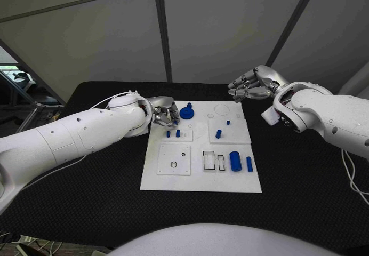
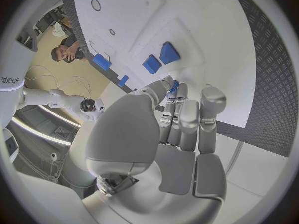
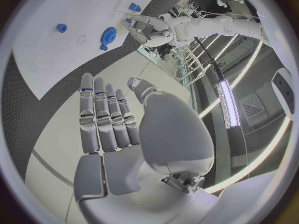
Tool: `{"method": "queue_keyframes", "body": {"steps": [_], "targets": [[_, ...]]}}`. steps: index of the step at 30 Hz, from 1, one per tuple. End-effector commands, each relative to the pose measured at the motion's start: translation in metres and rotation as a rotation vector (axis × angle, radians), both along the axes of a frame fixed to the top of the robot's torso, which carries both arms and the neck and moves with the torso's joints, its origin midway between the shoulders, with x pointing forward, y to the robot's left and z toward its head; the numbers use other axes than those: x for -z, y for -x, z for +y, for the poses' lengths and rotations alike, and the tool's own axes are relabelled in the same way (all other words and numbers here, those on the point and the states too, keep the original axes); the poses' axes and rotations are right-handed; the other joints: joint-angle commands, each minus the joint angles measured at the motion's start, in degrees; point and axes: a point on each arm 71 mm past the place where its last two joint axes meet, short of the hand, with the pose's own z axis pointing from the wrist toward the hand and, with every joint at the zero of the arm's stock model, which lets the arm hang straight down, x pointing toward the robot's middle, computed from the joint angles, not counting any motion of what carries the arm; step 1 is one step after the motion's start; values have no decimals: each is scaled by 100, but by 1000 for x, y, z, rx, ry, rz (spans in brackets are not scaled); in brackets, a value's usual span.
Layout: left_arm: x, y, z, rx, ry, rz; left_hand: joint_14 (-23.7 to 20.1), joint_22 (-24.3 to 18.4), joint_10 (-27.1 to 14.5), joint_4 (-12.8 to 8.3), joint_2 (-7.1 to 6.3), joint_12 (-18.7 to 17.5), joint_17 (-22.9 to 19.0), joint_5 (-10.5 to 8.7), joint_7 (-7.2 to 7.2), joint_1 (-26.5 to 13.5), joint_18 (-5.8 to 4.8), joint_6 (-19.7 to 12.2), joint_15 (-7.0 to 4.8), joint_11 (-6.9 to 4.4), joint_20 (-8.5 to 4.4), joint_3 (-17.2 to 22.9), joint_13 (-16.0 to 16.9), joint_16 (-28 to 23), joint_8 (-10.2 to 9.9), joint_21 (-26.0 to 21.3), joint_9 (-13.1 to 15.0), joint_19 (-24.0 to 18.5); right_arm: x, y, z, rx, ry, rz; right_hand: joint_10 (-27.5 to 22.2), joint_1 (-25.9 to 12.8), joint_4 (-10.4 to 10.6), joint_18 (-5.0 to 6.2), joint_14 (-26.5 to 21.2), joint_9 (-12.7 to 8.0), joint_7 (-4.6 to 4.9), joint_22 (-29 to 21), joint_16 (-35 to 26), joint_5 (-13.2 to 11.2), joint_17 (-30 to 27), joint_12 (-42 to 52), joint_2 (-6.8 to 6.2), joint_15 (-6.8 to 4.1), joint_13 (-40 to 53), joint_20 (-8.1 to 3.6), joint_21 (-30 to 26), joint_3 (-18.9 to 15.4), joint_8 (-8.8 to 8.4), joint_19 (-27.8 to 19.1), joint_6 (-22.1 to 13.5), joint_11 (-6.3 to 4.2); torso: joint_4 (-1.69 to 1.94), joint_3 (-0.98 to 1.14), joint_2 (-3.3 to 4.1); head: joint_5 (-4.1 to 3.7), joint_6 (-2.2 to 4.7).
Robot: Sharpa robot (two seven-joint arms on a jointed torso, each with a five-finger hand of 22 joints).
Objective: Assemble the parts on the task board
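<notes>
My left hand [image 1: 163,116] pinching a blue part [image 2: 174,87] over the board [image 1: 201,181]; my right hand [image 1: 252,84] empty, fingers apart.

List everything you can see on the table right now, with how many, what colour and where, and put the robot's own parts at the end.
table: one, black, under everything.
task board: one, white, middle of the table.
gear: one, blue, far left part of the board, next to the left hand's fingers.
large cylinder: one, blue, near right part of the board.
thin peg: one, blue, just right of the large cylinder.
small parts: about five, blue, spread over the far half of the board; exact shapes too small to tell.
left hand: one, silver, at the board's far left corner, whether it holds anything is unclear.
right hand: one, silver, above the table beyond the board's far right corner, holding nothing.
</notes>
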Motion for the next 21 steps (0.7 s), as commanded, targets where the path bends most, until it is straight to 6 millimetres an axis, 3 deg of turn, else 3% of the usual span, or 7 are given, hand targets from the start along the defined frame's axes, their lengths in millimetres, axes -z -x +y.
{"method": "queue_keyframes", "body": {"steps": [1,7,21], "targets": [[1,0,0,-5,-10,17,23,0,49,7,4,-26,38,-27,7,-30,-431,44,-9,11,-2,37,0,20,-37,7,0,29,-1,0,1,-9,1,-2,-35,21,-22,60,-18,7,-12,-6,-6,6,-8,11,0,-5,-5,24,-39,2,26,26,-29,-13,-4,-1,-1,3,-1],[1,-1,-2,-7,-11,15,43,-1,42,8,-13,-35,88,-32,8,-48,-430,26,-11,13,-3,29,1,46,-55,1,-7,28,-1,0,1,-11,1,-1,-35,21,-22,60,-18,7,-12,-6,-6,6,-8,11,0,-5,-5,24,-39,2,26,26,-29,-13,0,-2,2,-7,-10],[1,-2,-1,-6,-9,11,-2,-34,-21,5,-133,-155,-16,-30,51,-169,-417,-533,8,36,10,29,3,10,-449,-107,-200,6,-1,0,1,-8,2,0,-35,21,-22,60,-18,7,-12,-6,-6,6,-8,11,0,-5,-5,24,-39,2,26,26,-29,-13,5,-2,-3,-11,-10]]}}
